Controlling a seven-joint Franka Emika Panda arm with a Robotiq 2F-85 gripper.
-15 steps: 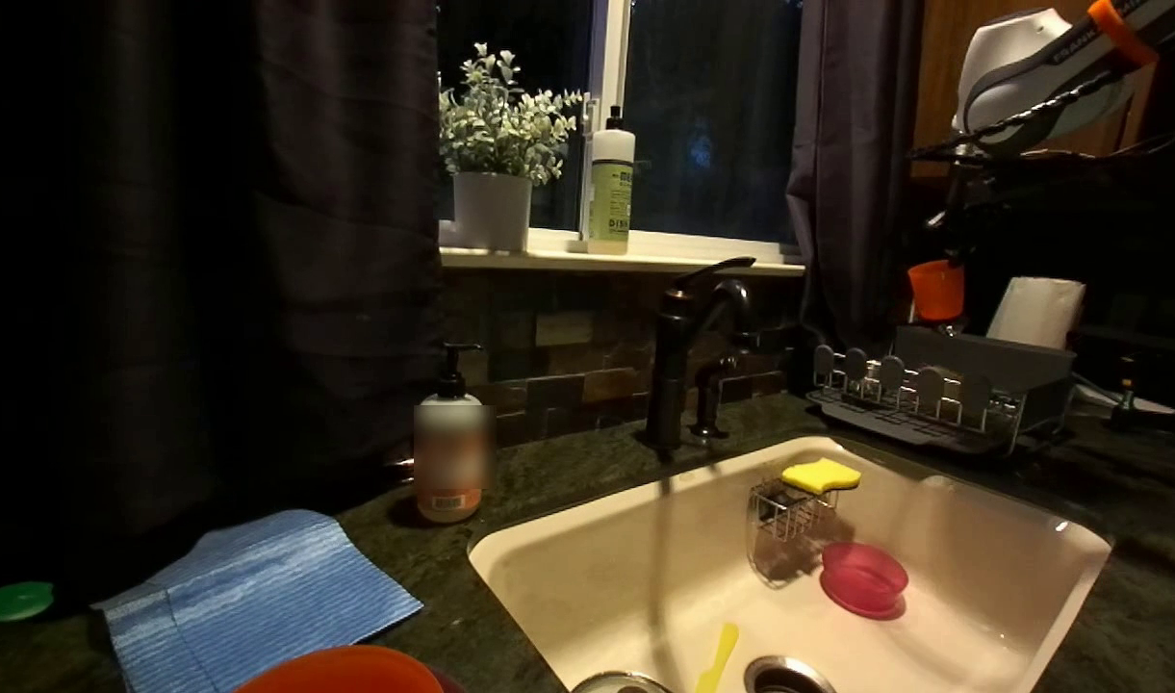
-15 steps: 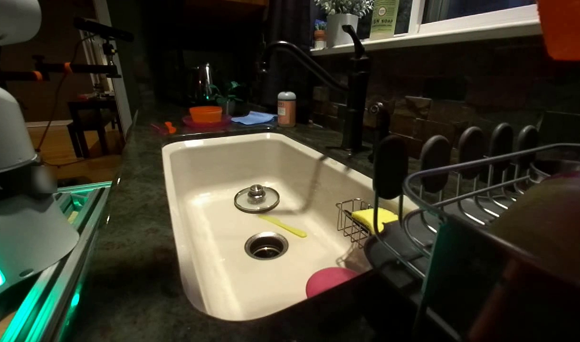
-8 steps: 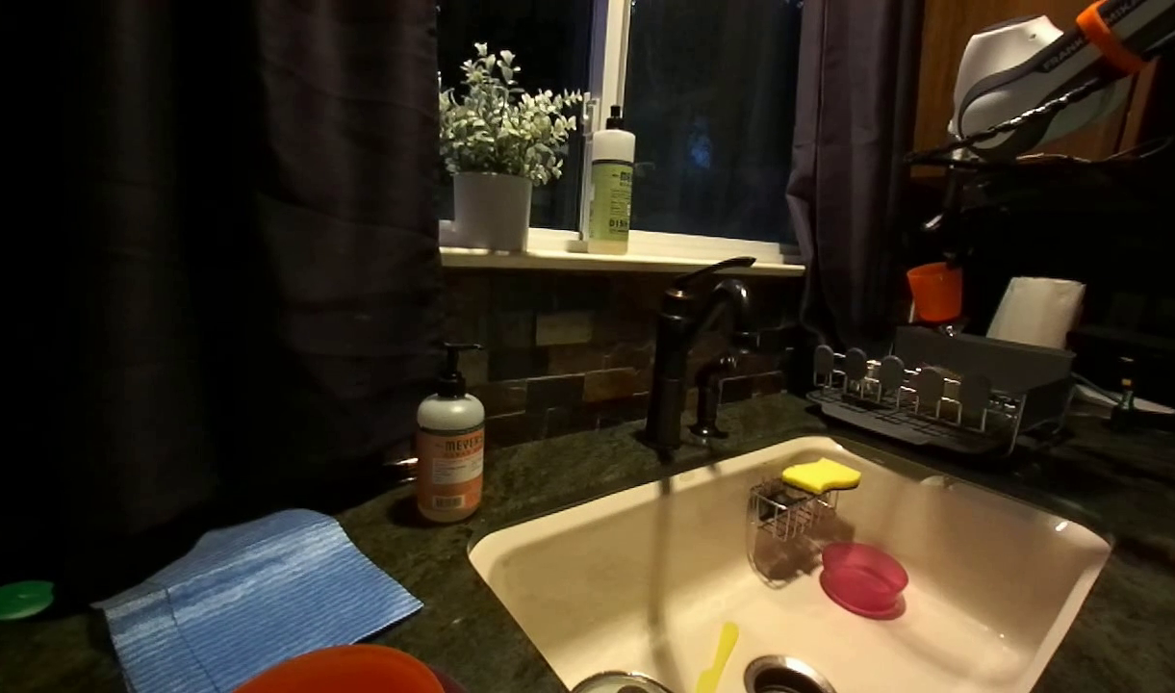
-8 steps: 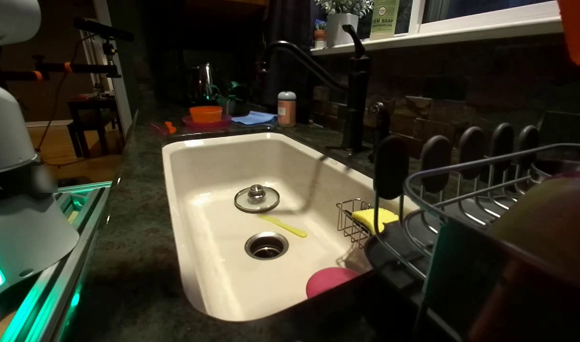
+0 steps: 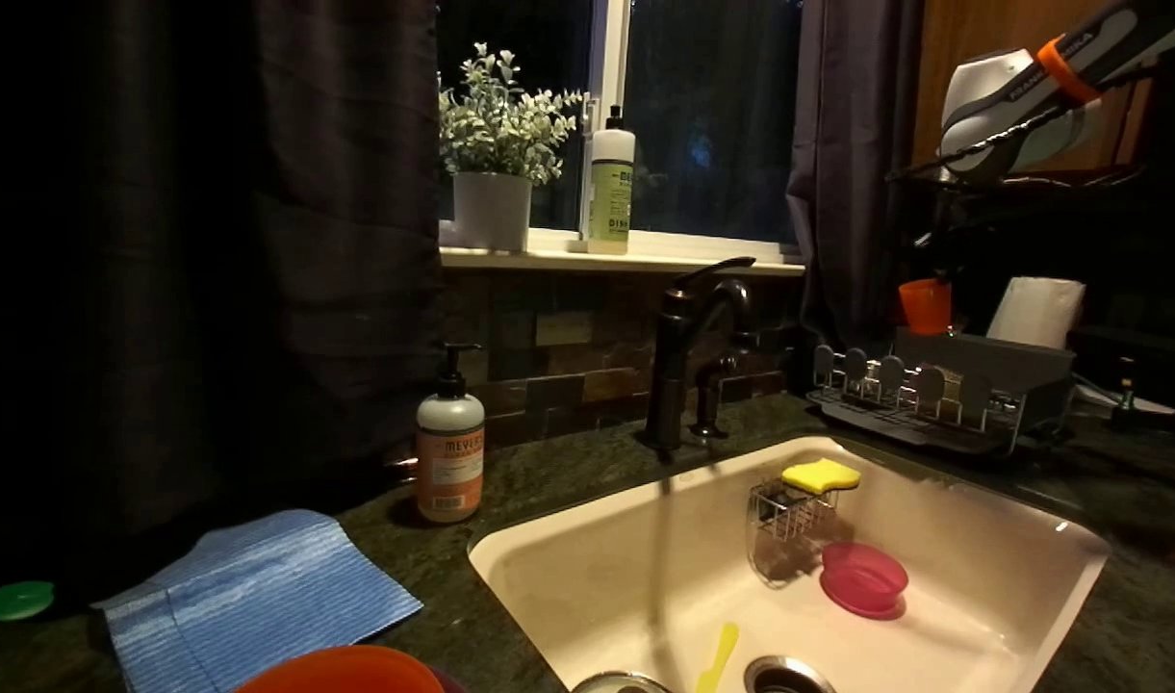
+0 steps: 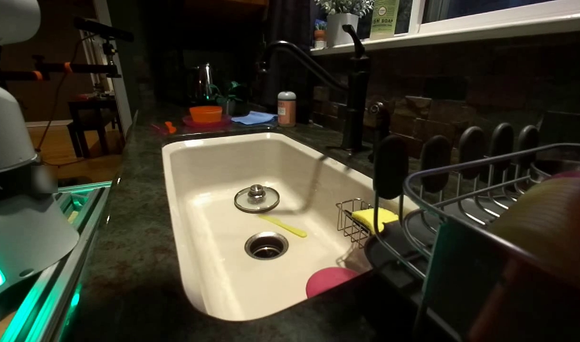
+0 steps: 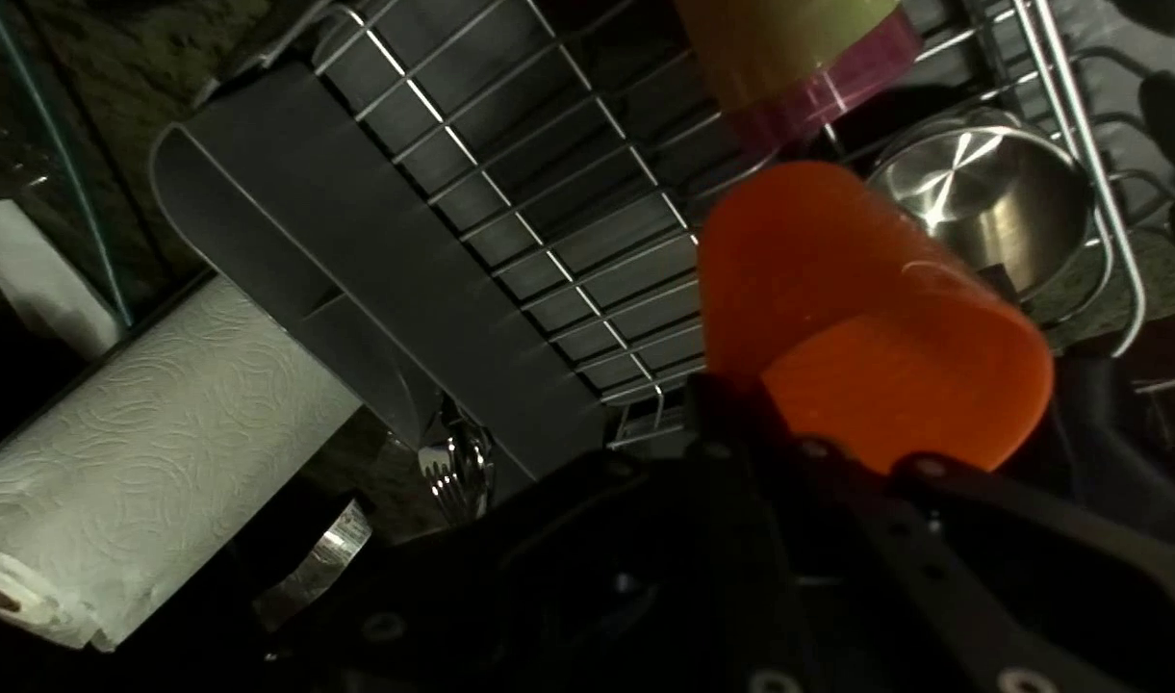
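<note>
My gripper [image 7: 741, 404] is shut on the wall of an orange cup [image 7: 808, 260], with one finger inside the cup and the other outside. The cup is tilted, with its open mouth toward the lower right in the wrist view. In an exterior view the cup [image 5: 926, 308] hangs above the back of the grey dish rack [image 5: 986, 361]; the fingers are dark there. Below it in the wrist view, the rack [image 7: 440, 120] holds a shiny steel cup [image 7: 991, 202] and a yellow cup [image 7: 789, 48] with a pink one [image 7: 837, 91] at its end.
A grey caddy [image 7: 385, 241] with forks [image 7: 457, 472] edges the rack, beside a paper towel roll [image 7: 164, 462]. The sink [image 6: 213, 285] holds a pink bowl [image 5: 864, 580], yellow knife [image 6: 285, 225], glass lid [image 6: 256, 199] and sponge [image 6: 375, 218]. A black faucet [image 6: 356, 99] stands behind.
The arm and the orange cup have moved down and slightly left in an exterior view, closer to the rack. The orange cup has left the top right of an exterior view.
</note>
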